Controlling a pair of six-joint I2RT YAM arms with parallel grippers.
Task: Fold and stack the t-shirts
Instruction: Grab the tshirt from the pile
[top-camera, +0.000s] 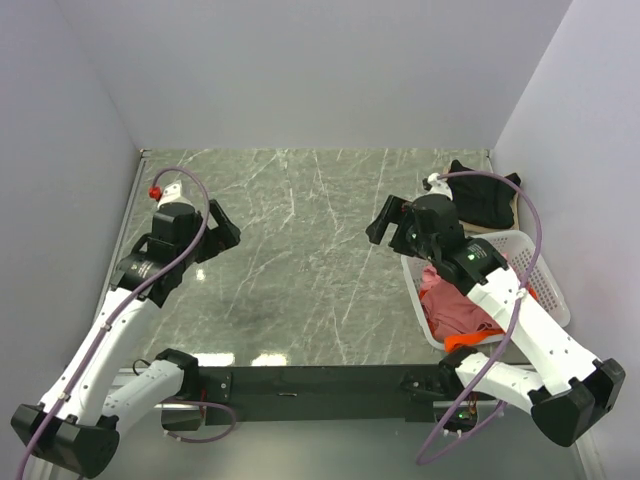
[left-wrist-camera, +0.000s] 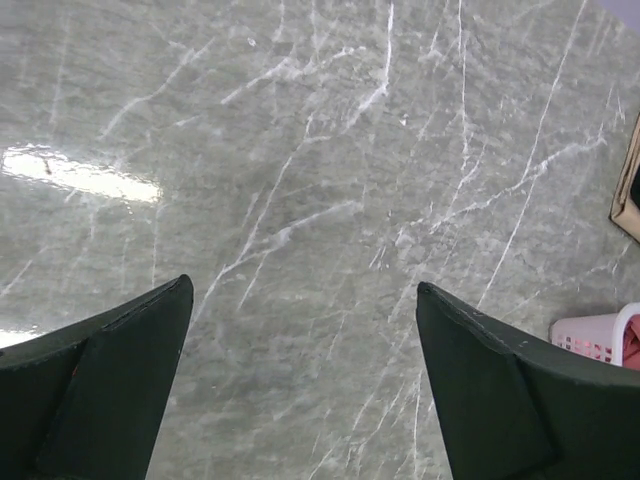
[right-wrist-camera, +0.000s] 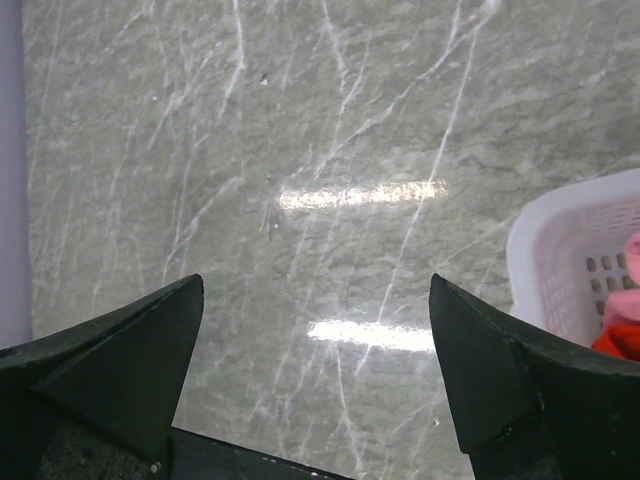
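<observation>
Top external view, stock listed by size.

1. Marble table (top-camera: 300, 250): both arms are poised over it.
2. White lattice basket (top-camera: 522, 250), at the table's right side and partly under the right arm. It holds a crumpled pinkish-red shirt (top-camera: 450, 305), with a bright orange shirt (top-camera: 475, 342) at its near end.
3. Black shirt (top-camera: 485, 195): bunched outside the basket, beyond it in the far right corner.
4. Left gripper (top-camera: 218, 236): fingers spread wide, holding nothing, above marble.
5. Right gripper (top-camera: 383, 224): fingers spread wide, holding nothing, just left of the basket.

Step, as judged: the very start, with nothing folded or stacked. The next move calls for the right gripper to swing over the basket, pinch one shirt and draw it onto the marble for spreading.
</observation>
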